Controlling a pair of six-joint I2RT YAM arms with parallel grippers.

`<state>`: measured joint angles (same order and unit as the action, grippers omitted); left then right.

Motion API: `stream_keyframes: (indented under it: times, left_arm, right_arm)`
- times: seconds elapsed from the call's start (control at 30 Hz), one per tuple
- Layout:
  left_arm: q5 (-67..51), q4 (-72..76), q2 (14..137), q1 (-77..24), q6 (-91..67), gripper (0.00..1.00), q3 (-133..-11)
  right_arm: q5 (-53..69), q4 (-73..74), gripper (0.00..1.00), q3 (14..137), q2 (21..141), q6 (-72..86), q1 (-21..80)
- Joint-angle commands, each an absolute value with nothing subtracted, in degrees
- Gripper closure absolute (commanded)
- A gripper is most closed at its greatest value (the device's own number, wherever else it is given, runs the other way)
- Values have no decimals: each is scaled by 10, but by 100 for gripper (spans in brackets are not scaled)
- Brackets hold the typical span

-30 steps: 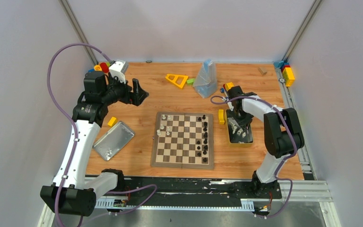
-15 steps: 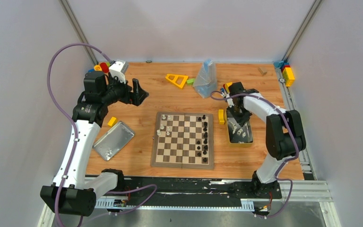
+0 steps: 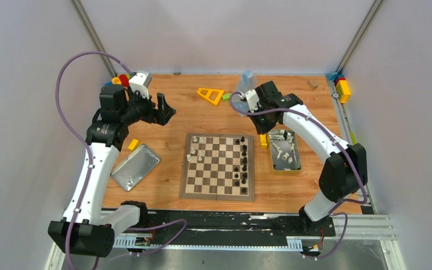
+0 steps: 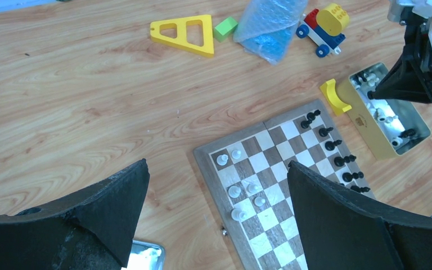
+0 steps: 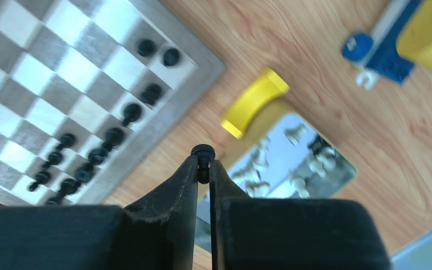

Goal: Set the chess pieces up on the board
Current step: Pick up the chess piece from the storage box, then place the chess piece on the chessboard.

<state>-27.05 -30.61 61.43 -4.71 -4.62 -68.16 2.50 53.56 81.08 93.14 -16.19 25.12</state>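
- Right wrist view: the right gripper [image 5: 203, 164] has its jaws pinched on a black chess piece [image 5: 203, 152], held off the surface [image 5: 315, 84] near the tin [image 5: 278, 169] and the board [image 5: 199, 64].
- Step in hand, it seems, is carrying that piece to the board's black side.
- Next move calls for lowering it upright onto a free square — without nudging neighbours.
- The left gripper [image 4: 216, 164] hovers apart, jaws wide, holding nothing.

Lit brightly and evenly from overhead, with only faint, soft shadows beside the board [image 3: 216, 196]. Glares mildly off the silver lid [image 3: 135, 167]. Blurs in the right wrist view around the tin [image 5: 275, 152]; sharp elsewhere.
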Motion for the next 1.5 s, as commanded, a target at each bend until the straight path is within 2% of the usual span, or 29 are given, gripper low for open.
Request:
stream_keyframes:
  times: [0.0,0.23,0.53,1.47]
  left_arm:
    - [-249,-295,602,-39,-48,0,-693]
    - [-240,-302,591,-36,-42,0,-692]
    - [-242,-302,591,-35,-40,0,-691]
    - [-248,-297,591,-34,-39,0,-685]
  right_arm:
    - [75,536,100,869,969,-166,301]
    - [58,527,100,914,1052,-174,363]
    - [52,510,100,916,1106,-179,377]
    - [38,504,99,896,1139,-189,384]
